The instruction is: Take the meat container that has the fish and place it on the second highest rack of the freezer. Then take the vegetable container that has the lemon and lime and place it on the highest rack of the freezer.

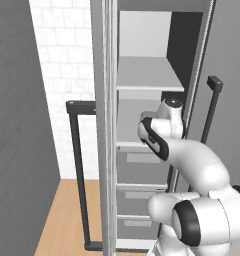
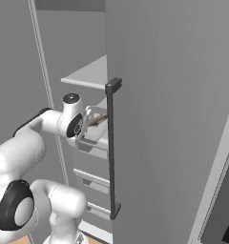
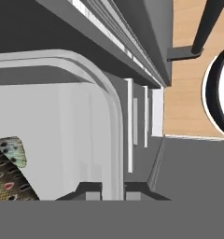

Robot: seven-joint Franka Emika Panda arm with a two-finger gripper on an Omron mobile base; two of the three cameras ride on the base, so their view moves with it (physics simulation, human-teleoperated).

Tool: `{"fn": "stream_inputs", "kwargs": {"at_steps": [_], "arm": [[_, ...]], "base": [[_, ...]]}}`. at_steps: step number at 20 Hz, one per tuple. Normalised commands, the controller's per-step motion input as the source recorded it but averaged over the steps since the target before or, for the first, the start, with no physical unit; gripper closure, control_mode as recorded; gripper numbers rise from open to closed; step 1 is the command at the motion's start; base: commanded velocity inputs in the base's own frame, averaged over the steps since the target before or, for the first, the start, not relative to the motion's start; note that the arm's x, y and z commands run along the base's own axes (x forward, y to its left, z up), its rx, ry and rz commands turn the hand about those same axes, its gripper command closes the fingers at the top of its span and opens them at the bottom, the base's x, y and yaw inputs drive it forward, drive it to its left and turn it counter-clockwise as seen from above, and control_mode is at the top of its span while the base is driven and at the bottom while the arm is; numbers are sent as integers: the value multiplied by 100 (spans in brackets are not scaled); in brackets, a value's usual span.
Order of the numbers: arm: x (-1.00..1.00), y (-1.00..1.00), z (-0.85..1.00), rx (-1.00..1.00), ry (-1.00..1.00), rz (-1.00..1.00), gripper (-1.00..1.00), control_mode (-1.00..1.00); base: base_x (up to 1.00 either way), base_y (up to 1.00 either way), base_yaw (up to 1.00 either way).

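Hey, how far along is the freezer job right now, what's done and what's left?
Done: the freezer stands open. In hand: the gripper is shut on the rim of the container holding the fish, at the second highest rack. Left: release it, then put the lemon and lime container on the highest rack.

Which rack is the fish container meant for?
Find the tall grey freezer with its door open. Inside are flat light grey shelves above drawers; the target is the second rack from the top, level with the arm's wrist. The rack above it is the topmost one.
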Motion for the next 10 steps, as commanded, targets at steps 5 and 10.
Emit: {"fn": "stream_inputs", "kwargs": {"at_steps": [5,10], "arm": [[45,-2,-23,0,0,0,100,-100],[54,-12,-18,0,0,0,100,-100]], "base": [[0,0,0],[0,0,0]]}}
